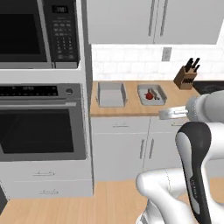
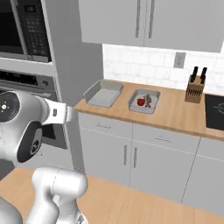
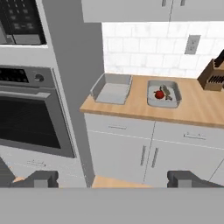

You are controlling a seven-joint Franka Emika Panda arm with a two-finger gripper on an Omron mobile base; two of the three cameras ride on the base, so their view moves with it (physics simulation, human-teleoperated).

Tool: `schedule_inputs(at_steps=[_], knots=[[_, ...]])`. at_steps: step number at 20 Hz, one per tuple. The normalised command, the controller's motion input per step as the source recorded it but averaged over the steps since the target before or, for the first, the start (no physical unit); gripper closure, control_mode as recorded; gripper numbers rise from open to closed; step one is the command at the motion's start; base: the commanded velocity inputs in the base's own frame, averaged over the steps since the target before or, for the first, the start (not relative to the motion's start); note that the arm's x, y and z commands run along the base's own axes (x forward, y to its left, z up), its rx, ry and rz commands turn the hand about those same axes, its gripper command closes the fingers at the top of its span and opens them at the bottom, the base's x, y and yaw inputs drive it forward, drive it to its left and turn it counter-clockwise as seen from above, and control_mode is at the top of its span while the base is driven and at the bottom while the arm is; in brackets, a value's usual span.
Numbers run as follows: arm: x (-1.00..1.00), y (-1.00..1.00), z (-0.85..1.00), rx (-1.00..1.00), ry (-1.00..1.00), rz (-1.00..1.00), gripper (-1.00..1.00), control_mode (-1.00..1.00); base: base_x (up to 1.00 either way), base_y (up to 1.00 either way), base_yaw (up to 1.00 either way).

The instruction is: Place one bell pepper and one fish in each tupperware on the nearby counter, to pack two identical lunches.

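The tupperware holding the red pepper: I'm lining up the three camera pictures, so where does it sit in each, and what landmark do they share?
Left base view: the pale-grey rectangular tupperware with the red pepper sits right of centre, on the light-brown wooden counter.
Right base view: centre, right of the empty pale-grey tupperware.
Hand view: upper right.
Shared landmark: the wooden knife block, right of it in every view.

A home kitchen, rendered. Built-in wall oven (image 1: 41, 122) under a black microwave (image 1: 39, 33) in a tall grey column; beside it a wooden counter (image 2: 175, 114) over grey base cabinets (image 3: 148, 151), white wall cabinets (image 1: 153, 19) above, white tile backsplash (image 2: 144, 65) with an outlet (image 2: 178, 60), knife block (image 1: 186, 76) near a black cooktop (image 2: 215, 111).
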Motion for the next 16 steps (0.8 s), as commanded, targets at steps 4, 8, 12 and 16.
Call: schedule_inputs(at_steps=[4, 8, 12, 16], knots=[[0.0, 0.0, 0.0, 0.0, 0.0, 0.0, -1.0, 1.0, -1.0, 1.0, 0.11], [0.0, 0.0, 0.0, 0.0, 0.0, 0.0, -1.0, 1.0, -1.0, 1.0, 0.2], [0.0, 0.0, 0.0, 0.0, 0.0, 0.0, -1.0, 1.0, -0.76, 1.0, 0.34], [0.0, 0.0, 0.0, 0.0, 0.0, 0.0, -1.0, 1.0, -0.13, 0.86, 0.67]])
